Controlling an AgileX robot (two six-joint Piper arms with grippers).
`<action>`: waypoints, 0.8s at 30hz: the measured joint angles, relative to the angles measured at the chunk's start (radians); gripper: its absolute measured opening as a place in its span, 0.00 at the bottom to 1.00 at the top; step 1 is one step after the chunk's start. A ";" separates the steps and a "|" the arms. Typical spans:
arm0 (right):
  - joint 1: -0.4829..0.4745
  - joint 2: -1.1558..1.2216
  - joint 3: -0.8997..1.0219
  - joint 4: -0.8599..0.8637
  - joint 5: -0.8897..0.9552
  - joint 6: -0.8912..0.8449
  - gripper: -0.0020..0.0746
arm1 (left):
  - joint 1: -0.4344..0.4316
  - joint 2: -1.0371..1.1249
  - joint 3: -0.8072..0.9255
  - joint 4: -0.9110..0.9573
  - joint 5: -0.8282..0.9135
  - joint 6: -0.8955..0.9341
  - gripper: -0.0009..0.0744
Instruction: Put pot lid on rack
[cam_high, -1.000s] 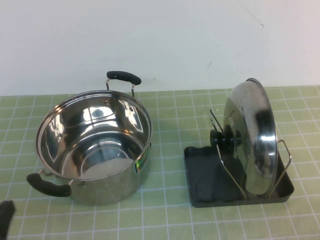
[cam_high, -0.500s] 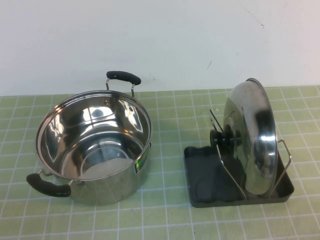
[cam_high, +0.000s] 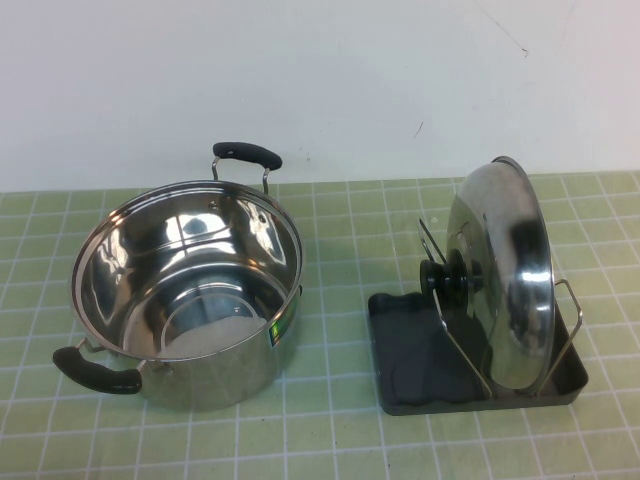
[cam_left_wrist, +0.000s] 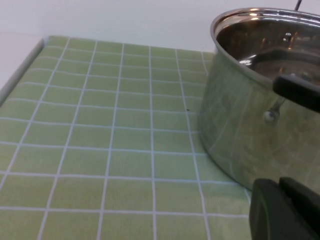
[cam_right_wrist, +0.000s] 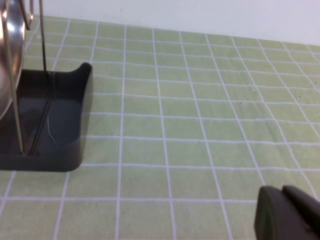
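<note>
Green tiled cloth (cam_high: 330, 220) carries the pot lid (cam_high: 505, 275) upright in the rack (cam_high: 400, 345); left gripper (cam_left_wrist: 285, 210) near the pot (cam_high: 185, 290), right gripper (cam_right_wrist: 287, 212) beside the rack, both shut and empty; best left alone.

A plain white wall (cam_high: 320, 80) fills the upper half of the high view; a light green tabletop with a white grid pattern (cam_high: 330, 440) covers the lower half; lighting is even.

A deep steel pot (cam_left_wrist: 260, 105) stands on the green-tiled table (cam_left_wrist: 110, 135), one black handle (cam_left_wrist: 297, 92) jutting toward the camera. The dark tip of the left end effector (cam_left_wrist: 285, 212) hangs low, just beside the pot's wall.
</note>
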 joint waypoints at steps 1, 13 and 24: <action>0.000 0.000 0.000 0.000 0.000 0.000 0.02 | 0.000 -0.002 0.000 -0.007 0.000 0.008 0.01; 0.000 0.000 0.000 0.000 -0.001 0.001 0.02 | -0.007 -0.047 0.000 0.222 0.075 -0.230 0.01; 0.000 0.000 0.000 0.000 -0.001 0.001 0.02 | -0.052 -0.049 -0.002 0.221 0.082 -0.163 0.01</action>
